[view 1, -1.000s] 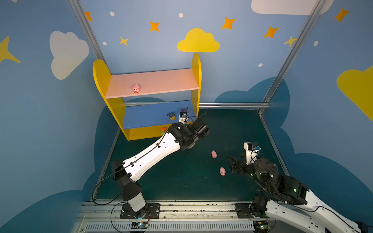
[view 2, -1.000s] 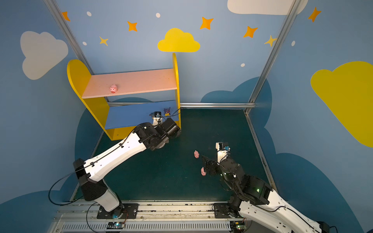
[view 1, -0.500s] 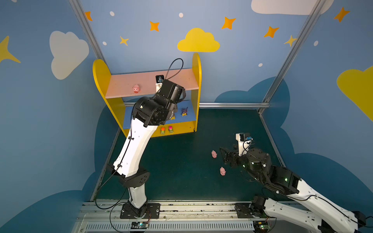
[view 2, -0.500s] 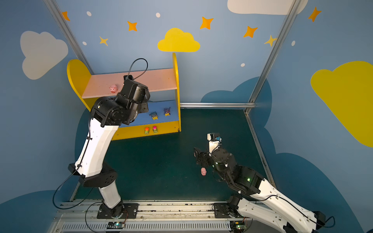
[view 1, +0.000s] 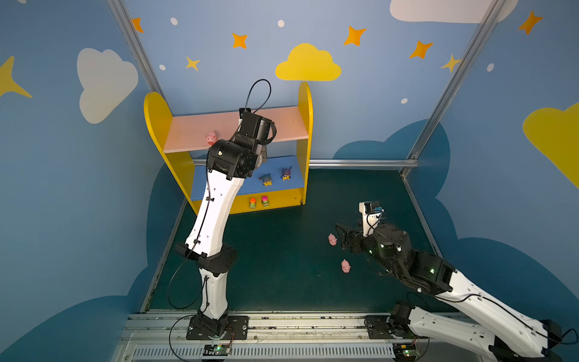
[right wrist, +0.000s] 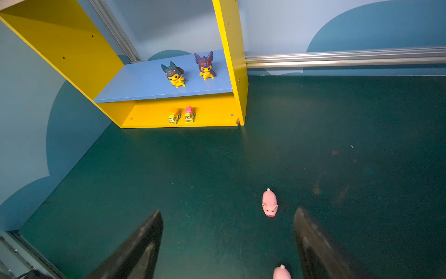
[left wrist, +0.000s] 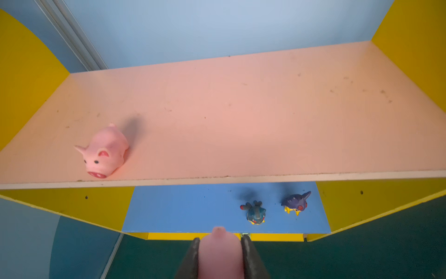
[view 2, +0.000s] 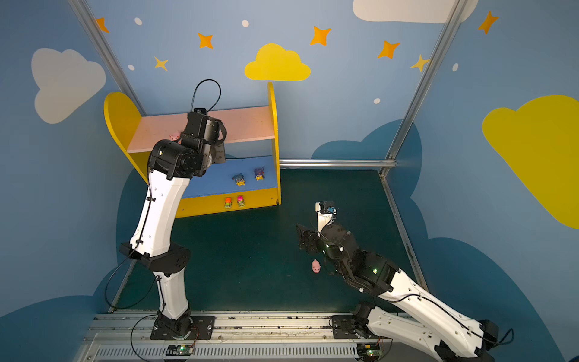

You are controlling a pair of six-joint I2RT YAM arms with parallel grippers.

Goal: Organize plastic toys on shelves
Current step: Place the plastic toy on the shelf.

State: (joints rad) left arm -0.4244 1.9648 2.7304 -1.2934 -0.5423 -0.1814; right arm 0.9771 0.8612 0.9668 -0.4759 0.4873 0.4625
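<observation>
My left gripper point(left wrist: 220, 239) is clenched on a pink pig point(left wrist: 219, 258), which sits squeezed between both fingers at the lower centre of the left wrist view, tail end pointing toward the shelves point(view 1: 158, 119). The held pig hangs in front of the shelf unit, out past the front edge of the blue lower board point(left wrist: 181, 207). Above it in the frame lies the pale pink upper board point(left wrist: 241, 108), and on its left part, close to the front edge, a 2nd pig point(left wrist: 105, 153) stands with its snout toward the camera. In both top views that shelf pig point(view 1: 211, 138) shows just left of my left wrist, partly hidden in a top view point(view 2: 174, 136).

On the right part of the blue board stand 2 yellow figures, a blue-headed figure point(left wrist: 253, 213) and a purple-headed figure point(left wrist: 295, 201), near each other but apart. On the yellow base point(right wrist: 212, 113) below them are 2 green cars side by side: an orange-topped car point(right wrist: 174, 116) and a pink-topped car point(right wrist: 190, 114).

My right gripper point(right wrist: 228, 212) is spread wide with nothing between its fingertips, low over the dark green floor point(right wrist: 169, 181) at the lower right of the top views. Just beyond my right fingertip lies the far floor pig point(right wrist: 270, 203), snout toward the camera. The near floor pig point(right wrist: 281, 273) shows only partly at the bottom edge, between my fingers; I cannot tell whether it touches one.
</observation>
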